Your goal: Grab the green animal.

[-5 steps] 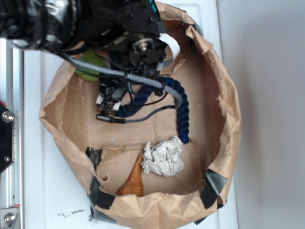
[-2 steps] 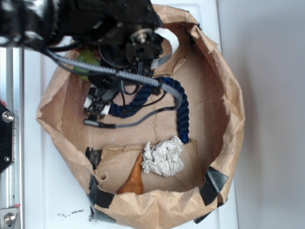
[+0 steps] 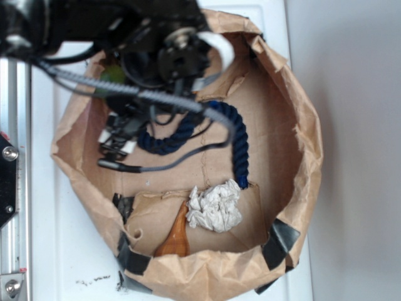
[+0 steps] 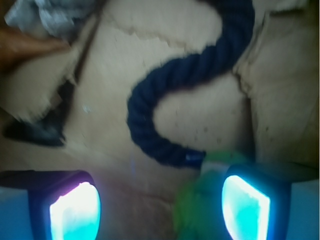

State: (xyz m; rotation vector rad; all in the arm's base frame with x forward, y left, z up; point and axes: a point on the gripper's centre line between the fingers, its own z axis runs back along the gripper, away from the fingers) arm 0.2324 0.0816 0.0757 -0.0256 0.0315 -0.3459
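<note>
The green animal [image 4: 197, 212] is a blurred lime-green fuzzy shape at the bottom of the wrist view, lying against the inside of the right finger [image 4: 246, 207]. My gripper [image 4: 160, 210] is open, its jaws wide apart, with bare brown paper in the gap left of the toy. In the exterior view only a sliver of the green animal [image 3: 113, 75] shows behind the black arm, at the bag's upper left. There my gripper [image 3: 117, 141] hangs near the bag's left wall.
Everything lies in a low brown paper bag [image 3: 304, 144] with raised crumpled walls. A dark blue rope [image 3: 188, 128] curls through the middle [image 4: 165, 110]. A crumpled white paper ball [image 3: 214, 207] and a brown wooden piece [image 3: 175, 237] lie at the front.
The arm and gripper have moved left toward the bag's left wall. The arm now covers more of the green animal. Rope and paper ball have stayed put.
</note>
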